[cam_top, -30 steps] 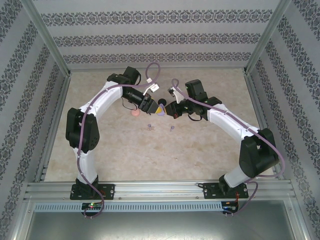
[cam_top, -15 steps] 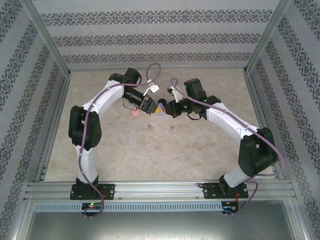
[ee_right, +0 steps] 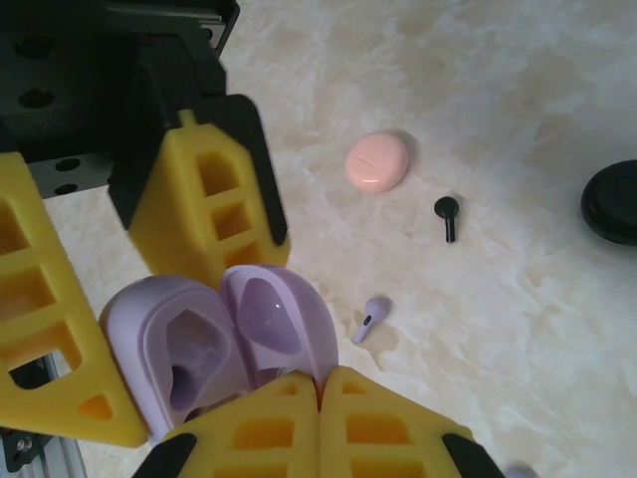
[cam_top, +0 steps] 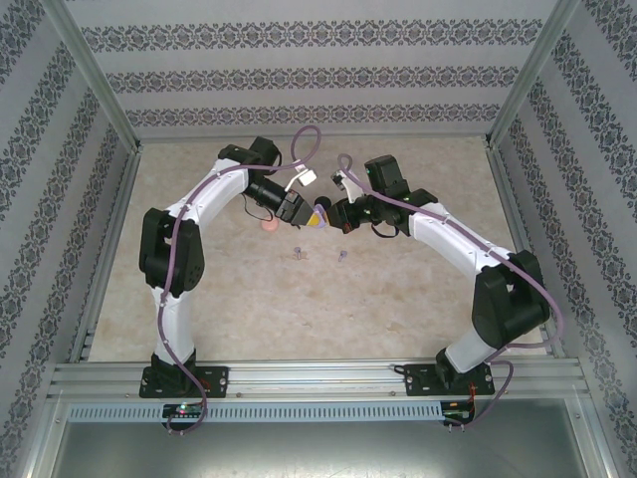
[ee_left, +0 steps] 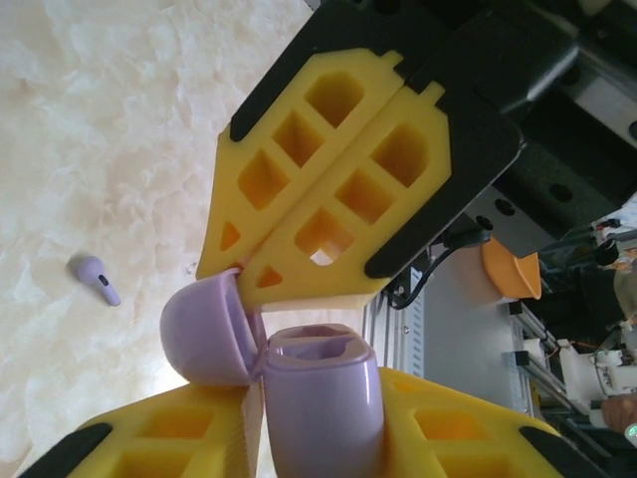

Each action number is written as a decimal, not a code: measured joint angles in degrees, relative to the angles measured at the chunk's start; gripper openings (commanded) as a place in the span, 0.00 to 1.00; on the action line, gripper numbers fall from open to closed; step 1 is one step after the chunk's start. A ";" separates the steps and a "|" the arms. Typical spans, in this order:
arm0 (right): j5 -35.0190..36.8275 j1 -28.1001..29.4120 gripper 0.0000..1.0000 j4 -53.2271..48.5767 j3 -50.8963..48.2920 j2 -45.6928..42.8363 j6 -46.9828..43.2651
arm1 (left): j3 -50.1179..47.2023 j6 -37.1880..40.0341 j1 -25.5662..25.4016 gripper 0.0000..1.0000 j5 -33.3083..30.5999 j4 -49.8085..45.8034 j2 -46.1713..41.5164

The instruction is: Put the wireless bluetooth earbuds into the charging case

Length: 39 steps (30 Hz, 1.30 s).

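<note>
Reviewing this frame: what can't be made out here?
- Purple case, its wells: right wrist view, shadowed; any earbud inside is untellable.
- Black disc: right wrist view, cut by the right edge.
- Loose earbud and its neighbour: top view, too small for fine detail.
- Case underside: left wrist view, hidden between left fingers.

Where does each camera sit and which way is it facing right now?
Top external: above and behind the bases, looking down on the table; both arms show, left gripper and right gripper meeting over it.
Left wrist: looks along its own fingers, closed on the open purple charging case, toward the right gripper's shut tips.
Right wrist: looks down past its shut fingers at that case, a pink case, a black earbud.
Shared: both wrist views show the purple case.
</note>
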 measured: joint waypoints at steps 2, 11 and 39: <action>0.17 0.00 0.00 -0.09 0.17 0.11 0.02 | 0.20 0.26 0.07 0.19 0.07 -0.20 0.09; 2.19 -0.50 0.45 -1.07 0.61 -0.31 1.44 | -0.07 0.35 0.11 0.00 1.27 0.09 -0.04; 24.96 13.77 0.57 -9.62 6.29 13.03 27.82 | -37.66 -33.22 4.04 0.00 -41.13 68.94 -40.72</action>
